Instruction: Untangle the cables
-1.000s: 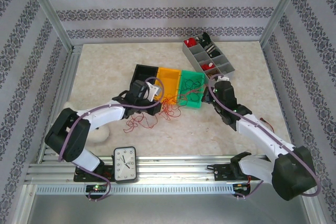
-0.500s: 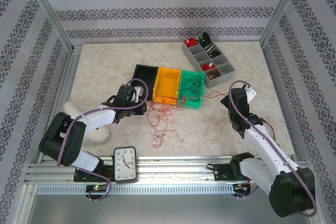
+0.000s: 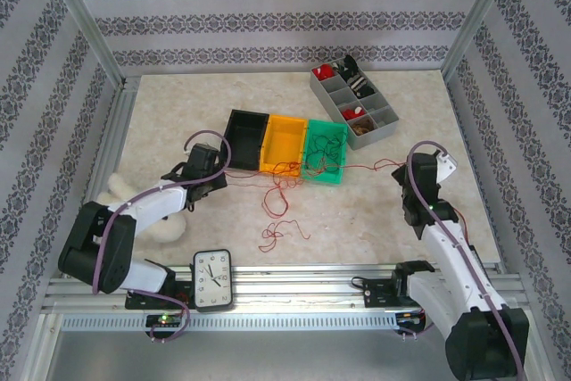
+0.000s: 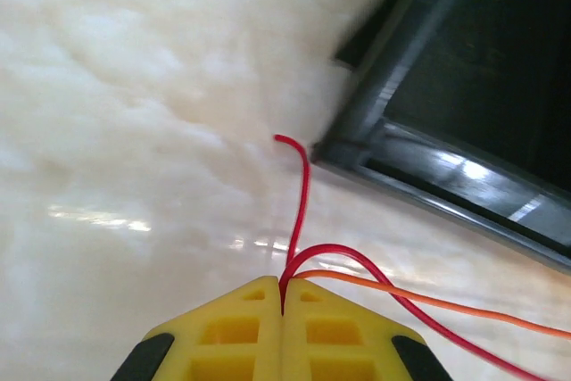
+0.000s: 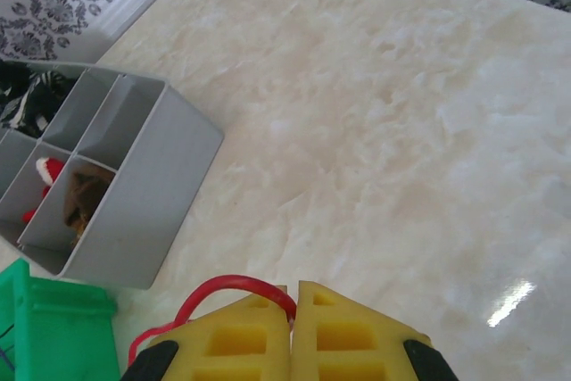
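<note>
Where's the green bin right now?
Top view: the green bin sits mid-table, rightmost of three joined bins, touching the orange bin, with the cables trailing past its near side.

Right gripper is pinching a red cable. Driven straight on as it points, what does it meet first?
Probably nothing close: the right gripper faces bare table, and the grey tray lies off to its left. Depth is unclear, so it might graze the tabletop.

Red and orange cables [image 4: 305, 194]; black bin [image 3: 244, 128], orange bin [image 3: 285, 140], green bin [image 3: 326, 144]; grey tray [image 5: 147, 220]; cream marbled table [image 3: 178, 113]
</note>
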